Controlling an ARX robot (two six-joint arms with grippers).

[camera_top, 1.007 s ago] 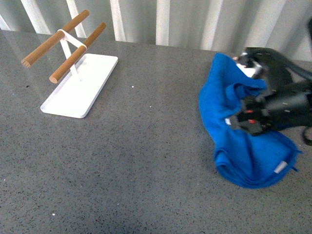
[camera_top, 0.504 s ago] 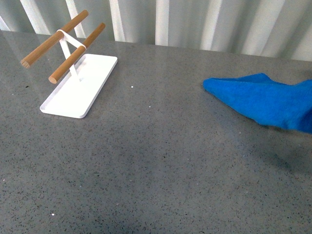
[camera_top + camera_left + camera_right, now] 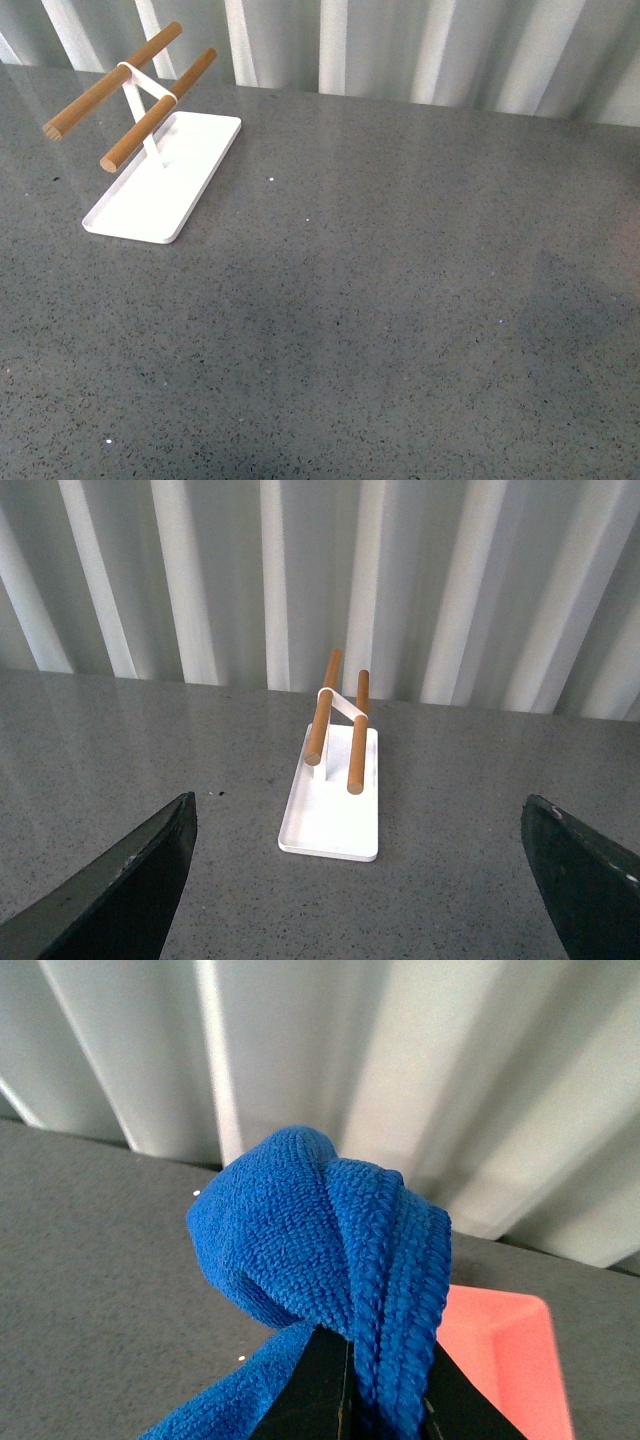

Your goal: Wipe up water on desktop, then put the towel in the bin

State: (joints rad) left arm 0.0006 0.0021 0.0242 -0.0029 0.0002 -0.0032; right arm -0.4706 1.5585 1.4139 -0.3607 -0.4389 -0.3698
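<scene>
The front view showed a broad dark grey speckled stone-like bench (image 3: 360,320), slightly glossy, with pale vertical ribbed wall panels (image 3: 420,45) behind its far edge. Toward the far left of the bench sat a small white rectangular tray base (image 3: 150,200), and rising from it was a thin white stand (image 3: 140,95) carrying two round brown wooden rods (image 3: 150,110), tilted and lying side by side above the tray. Neither arm appeared in the front view.

In the left wrist view, the left end effector (image 3: 360,880) stood released, its two dark fingers (image 3: 120,890) spread wide at the picture's lower corners with nothing between them. Between those fingers, farther off, the same white tray and wooden rods rested on the bench in front of the ribbed wall.

In the right wrist view, the right end effector (image 3: 345,1405) was clenched on a bright blue soft microfibre towel (image 3: 320,1250). The cloth bulged up in a rounded bunch with its thick stitched edge curving down into the dark fingertips. The towel was lifted clear of the bench surface seen behind it. Beside it, at the lower edge of that picture, lay part of an open, hollow pink-red bin.
</scene>
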